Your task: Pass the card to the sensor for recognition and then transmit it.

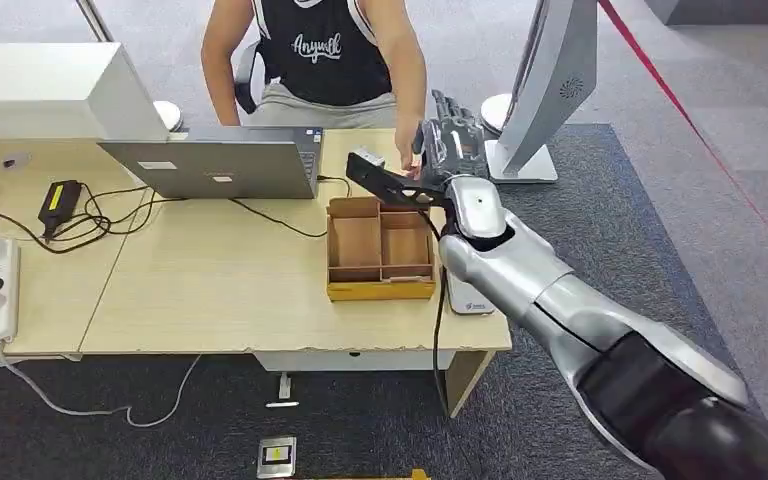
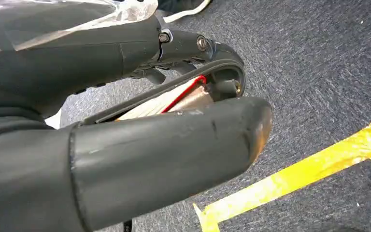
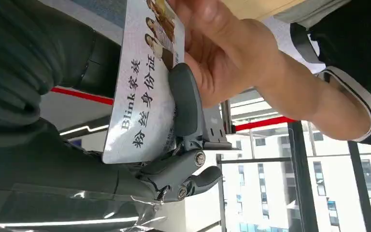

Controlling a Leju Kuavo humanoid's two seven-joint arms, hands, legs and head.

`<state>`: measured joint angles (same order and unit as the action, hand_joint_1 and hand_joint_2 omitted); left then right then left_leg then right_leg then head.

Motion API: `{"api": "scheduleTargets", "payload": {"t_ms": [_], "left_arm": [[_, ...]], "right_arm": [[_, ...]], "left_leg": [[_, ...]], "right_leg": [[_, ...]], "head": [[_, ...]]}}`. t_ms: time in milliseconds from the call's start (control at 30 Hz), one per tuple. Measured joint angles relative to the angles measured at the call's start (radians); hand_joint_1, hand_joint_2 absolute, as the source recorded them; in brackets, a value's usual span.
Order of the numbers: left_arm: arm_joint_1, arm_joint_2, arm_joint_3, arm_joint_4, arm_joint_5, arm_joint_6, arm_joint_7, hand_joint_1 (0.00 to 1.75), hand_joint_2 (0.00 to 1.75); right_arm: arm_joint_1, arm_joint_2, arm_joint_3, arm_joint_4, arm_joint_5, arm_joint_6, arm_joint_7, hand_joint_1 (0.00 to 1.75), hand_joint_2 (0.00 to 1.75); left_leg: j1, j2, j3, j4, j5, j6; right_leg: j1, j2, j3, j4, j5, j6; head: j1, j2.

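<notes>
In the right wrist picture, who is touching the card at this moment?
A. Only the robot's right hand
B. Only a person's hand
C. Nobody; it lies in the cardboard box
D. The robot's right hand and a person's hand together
D: in the right wrist view the card sits pinched in the robot's right hand while a person's hand grasps its far end.

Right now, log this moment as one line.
right hand: holds card | person's hand: grips card too | left hand: hanging over carpet

White card (image 3: 142, 96) with dark lettering; yellow-edged brown tray (image 1: 380, 290); grey carpet (image 2: 319, 72).
</notes>
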<state>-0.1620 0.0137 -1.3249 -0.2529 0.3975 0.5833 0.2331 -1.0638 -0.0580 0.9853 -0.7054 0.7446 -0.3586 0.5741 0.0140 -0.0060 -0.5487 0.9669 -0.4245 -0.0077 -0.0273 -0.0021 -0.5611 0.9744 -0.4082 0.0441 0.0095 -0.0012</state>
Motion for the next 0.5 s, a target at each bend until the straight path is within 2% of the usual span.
{"api": "scheduleTargets", "payload": {"t_ms": [233,300,333,367,400,500], "left_arm": [[0.000,0.000,0.000,0.000,0.000,0.000,0.000,0.00,0.00],[0.000,0.000,0.000,0.000,-0.003,-0.004,0.004,0.00,0.00],[0.001,0.000,0.000,0.000,-0.005,-0.006,0.008,0.00,0.00],[0.005,-0.001,0.000,0.000,-0.006,-0.006,0.007,0.00,0.00],[0.005,-0.001,0.000,0.000,-0.009,-0.006,0.005,0.00,0.00],[0.005,-0.002,0.000,0.000,-0.012,-0.007,0.005,0.00,0.00]], "right_arm": [[-0.002,0.004,0.001,0.005,0.000,0.000,0.000,1.75,1.75],[-0.014,0.020,0.004,0.032,0.004,-0.003,0.020,1.75,1.75],[-0.032,0.042,0.010,0.075,0.012,-0.004,0.039,1.61,1.75],[-0.036,0.056,0.015,0.104,0.017,-0.008,0.046,0.98,1.75],[-0.036,0.064,0.023,0.125,0.018,-0.010,0.050,0.00,1.75],[-0.034,0.066,0.026,0.140,0.016,-0.010,0.058,0.00,1.75]], "left_leg": [[0.000,0.000,0.000,0.000,0.000,0.000],[0.000,0.000,0.000,0.000,0.000,0.000],[0.000,0.000,0.000,0.000,0.000,0.000],[0.000,0.000,0.000,0.000,0.000,0.000],[0.000,0.001,0.000,0.000,0.000,0.000],[0.000,0.001,0.000,0.000,0.000,0.000]], "right_leg": [[0.000,0.000,0.000,0.000,0.000,0.000],[0.000,0.000,0.000,0.000,0.000,0.000],[0.000,0.000,0.000,0.000,0.000,0.000],[0.000,0.000,0.000,0.000,0.000,0.000],[0.000,0.000,0.000,0.000,0.000,0.000],[0.000,0.000,0.000,0.000,0.000,0.000]], "head": [[0.000,0.000],[0.000,0.000],[0.000,0.000],[0.000,0.000],[0.000,0.000],[0.000,0.000]]}}
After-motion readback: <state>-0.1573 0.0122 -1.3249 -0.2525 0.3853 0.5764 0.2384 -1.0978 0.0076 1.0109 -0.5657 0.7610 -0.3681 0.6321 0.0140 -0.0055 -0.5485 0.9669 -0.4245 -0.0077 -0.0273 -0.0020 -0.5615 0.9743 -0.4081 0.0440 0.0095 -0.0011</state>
